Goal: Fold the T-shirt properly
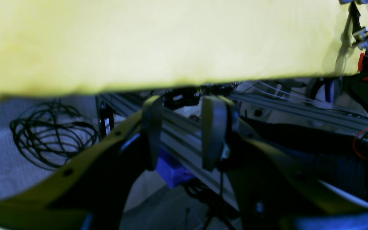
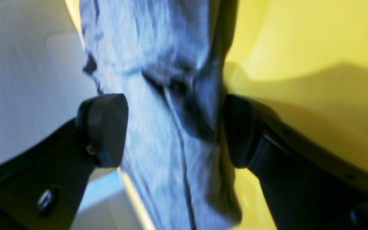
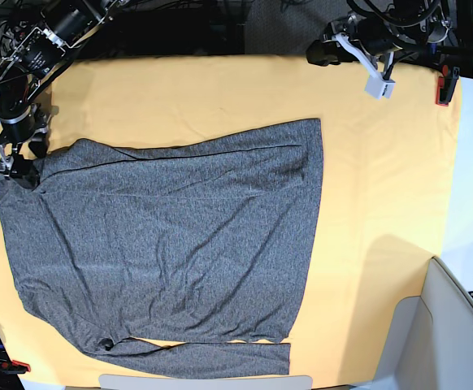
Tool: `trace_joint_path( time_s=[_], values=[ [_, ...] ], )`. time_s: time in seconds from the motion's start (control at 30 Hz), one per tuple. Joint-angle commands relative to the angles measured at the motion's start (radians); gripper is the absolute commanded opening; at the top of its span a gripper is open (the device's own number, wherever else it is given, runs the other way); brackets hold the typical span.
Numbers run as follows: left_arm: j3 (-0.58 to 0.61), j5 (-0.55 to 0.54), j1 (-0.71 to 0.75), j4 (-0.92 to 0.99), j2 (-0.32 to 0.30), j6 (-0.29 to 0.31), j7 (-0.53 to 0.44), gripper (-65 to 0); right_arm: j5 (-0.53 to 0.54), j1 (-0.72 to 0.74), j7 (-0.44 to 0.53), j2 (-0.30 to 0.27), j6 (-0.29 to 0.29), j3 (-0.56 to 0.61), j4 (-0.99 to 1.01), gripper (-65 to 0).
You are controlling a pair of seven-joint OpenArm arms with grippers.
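The charcoal-grey T-shirt [image 3: 171,244] lies spread flat on the yellow table cloth [image 3: 383,203], with one sleeve folded along its near edge. My right gripper [image 3: 17,166] is at the shirt's far-left corner. In the right wrist view it [image 2: 171,131] is open, its jaws straddling a raised fold of the shirt [image 2: 158,64] over the yellow cloth [image 2: 299,48]. My left gripper [image 3: 322,53] is at the table's far edge, away from the shirt. In the left wrist view it [image 1: 184,134] is open and empty, below the hanging cloth edge [image 1: 171,41].
A red clamp [image 3: 444,89] holds the cloth at the far right edge and another [image 3: 17,367] sits at the near left. A grey-white bin [image 3: 456,325] stands at the near right. Under the table are a coil of black cable [image 1: 53,134] and aluminium rails [image 1: 299,108].
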State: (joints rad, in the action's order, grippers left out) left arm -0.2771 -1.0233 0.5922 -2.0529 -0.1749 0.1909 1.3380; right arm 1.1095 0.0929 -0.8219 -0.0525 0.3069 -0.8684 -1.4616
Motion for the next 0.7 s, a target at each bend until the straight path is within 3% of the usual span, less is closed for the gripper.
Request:
trace_joint_path(
  time_s=[0.0, 0.1, 0.43, 0.53, 0.67],
  values=[
    [-0.004, -0.015, 0.007, -0.015, -0.005, 0.002, 0.008, -44.6, -0.029, 0.008, 0.02, -0.011, 0.011, -0.002, 0.003, -18.6],
    [-0.004, -0.019, 0.007, -0.015, -0.005, 0.002, 0.008, -44.6, -0.035, 0.04, 0.028, -0.039, 0.011, -0.002, 0.04, -18.6],
    [-0.004, -0.021, -0.016, -0.015, -0.007, 0.002, 0.008, -44.6, -0.036, 0.072, 0.025, -0.039, 0.01, -0.002, 0.088, -19.1],
    [-0.004, -0.021, -0.022, -0.015, -0.013, 0.002, 0.008, -44.6, -0.036, 0.072, 0.026, -0.039, 0.008, -0.002, 0.089, -26.6],
    [-0.004, -0.021, -0.048, -0.015, -0.027, 0.002, 0.008, -44.6, -0.076, 0.09, 0.026, -0.039, 0.007, -0.001, 0.089, -43.8]
  ],
)
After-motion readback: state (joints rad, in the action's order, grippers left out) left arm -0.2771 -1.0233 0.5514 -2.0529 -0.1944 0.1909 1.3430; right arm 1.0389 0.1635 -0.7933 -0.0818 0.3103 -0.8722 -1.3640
